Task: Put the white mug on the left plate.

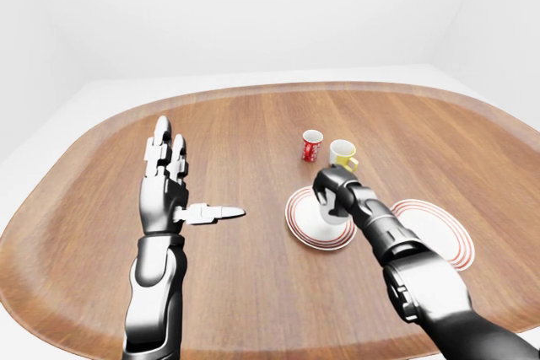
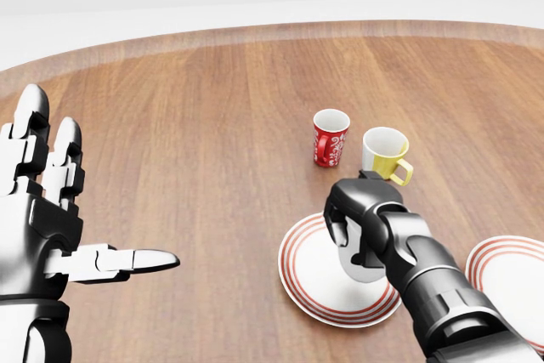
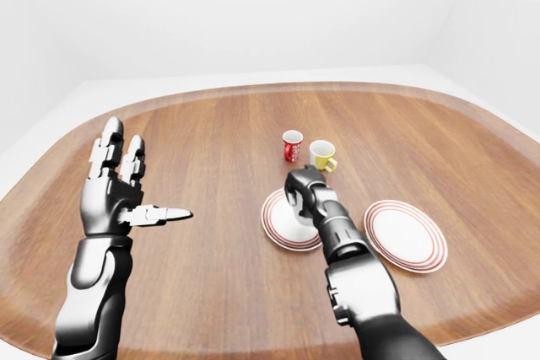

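The white mug [image 2: 364, 266] is in my right hand [image 2: 350, 242], whose dark fingers are closed round it and hide most of it. It is over the middle of the left plate [image 2: 308, 293], a white plate with red rings. I cannot tell whether the mug's base touches the plate. My left hand [image 2: 81, 210] is open and empty, fingers spread upward and thumb pointing right, well to the left of the plate above the wooden table [image 2: 195, 125].
A red mug [image 2: 330, 136] and a yellow mug [image 2: 384, 153] stand close together just above the left plate in the head view. A second red-ringed plate [image 2: 512, 271] lies at the right. The table's rounded edge [image 1: 51, 292] curves at the upper left.
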Motion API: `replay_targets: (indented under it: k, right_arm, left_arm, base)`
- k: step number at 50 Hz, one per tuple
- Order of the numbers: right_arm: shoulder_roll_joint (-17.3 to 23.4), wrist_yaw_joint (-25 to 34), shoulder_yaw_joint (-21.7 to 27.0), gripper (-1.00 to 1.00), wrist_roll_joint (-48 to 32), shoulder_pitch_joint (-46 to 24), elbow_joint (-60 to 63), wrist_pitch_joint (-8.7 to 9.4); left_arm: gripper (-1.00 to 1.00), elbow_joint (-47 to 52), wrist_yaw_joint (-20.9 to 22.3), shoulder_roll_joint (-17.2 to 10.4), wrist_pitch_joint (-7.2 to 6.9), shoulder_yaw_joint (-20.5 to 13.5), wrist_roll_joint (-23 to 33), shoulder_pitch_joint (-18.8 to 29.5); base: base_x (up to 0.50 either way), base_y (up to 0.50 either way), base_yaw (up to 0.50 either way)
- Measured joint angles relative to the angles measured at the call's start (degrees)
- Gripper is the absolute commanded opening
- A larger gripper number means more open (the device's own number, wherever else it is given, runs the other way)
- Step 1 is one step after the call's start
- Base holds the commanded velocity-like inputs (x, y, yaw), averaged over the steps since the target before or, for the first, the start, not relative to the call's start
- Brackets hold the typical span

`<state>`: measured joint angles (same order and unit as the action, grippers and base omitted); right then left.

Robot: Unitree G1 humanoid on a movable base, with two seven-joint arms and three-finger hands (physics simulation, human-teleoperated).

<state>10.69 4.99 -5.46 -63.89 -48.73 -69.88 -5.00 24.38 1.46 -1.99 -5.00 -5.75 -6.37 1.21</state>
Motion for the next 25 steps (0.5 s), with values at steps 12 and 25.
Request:
replay_targets:
  k: [12, 25]
  right_arm:
    - [-0.51, -2.06, -0.2, -1.0, -0.64, 0.13, -0.08, 0.0]
    - [-0.81, -3.15, -0.36, -1.0, -1.1, 0.35, -1.24, 0.0]
  left_arm:
    - [1.0, -0.15, -0.06, -0.11, 0.0, -0.2, -0.19, 0.28]
    - [1.0, -0.26, -0.06, -0.18, 0.0, -0.35, -0.28, 0.32]
  base:
    - [0.0, 0.0, 0.0]
    - [0.0, 0.0, 0.0]
